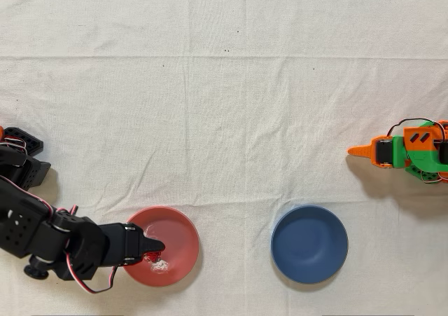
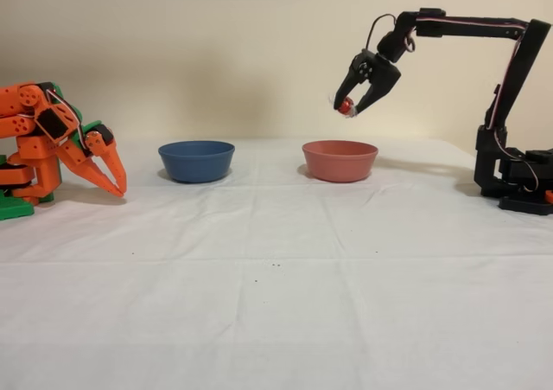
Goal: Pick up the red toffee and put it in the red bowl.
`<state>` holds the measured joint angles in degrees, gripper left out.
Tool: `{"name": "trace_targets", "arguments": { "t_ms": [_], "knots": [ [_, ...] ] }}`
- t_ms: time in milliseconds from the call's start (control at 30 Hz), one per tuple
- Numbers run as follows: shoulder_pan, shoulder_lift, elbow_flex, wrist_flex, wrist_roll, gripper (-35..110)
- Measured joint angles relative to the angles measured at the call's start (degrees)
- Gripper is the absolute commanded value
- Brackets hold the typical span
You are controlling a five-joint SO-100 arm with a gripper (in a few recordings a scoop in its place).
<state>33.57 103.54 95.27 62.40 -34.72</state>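
Step in hand: carry done, release pending. The black arm's gripper (image 2: 349, 106) hangs high over the red bowl (image 2: 340, 160), fingers clamped on the red toffee (image 2: 346, 106), which is held at the fingertips, well clear of the rim in the fixed view. In the overhead view the toffee (image 1: 155, 261) sits over the bowl's (image 1: 175, 225) left inner part, the clear wrapper end probably what shows pale beside it; hard to tell. The blue bowl (image 2: 196, 160) stands apart, and the orange arm is idle.

Next: open the fingers, perhaps after lowering a little so the sweet does not bounce out.
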Motion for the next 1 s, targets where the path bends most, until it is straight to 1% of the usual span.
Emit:
{"name": "trace_targets", "arguments": {
  "t_ms": [367,500,733,1000],
  "knots": [
    [2.4,-2.5,2.6,-4.3,-0.8,13],
    [2.2,-2.5,2.7,-5.4,-1.1,17],
    [2.4,-3.0,2.7,-5.4,-1.9,27],
    [3.7,-3.3,2.7,-5.4,-3.0,30]
  ]
}}
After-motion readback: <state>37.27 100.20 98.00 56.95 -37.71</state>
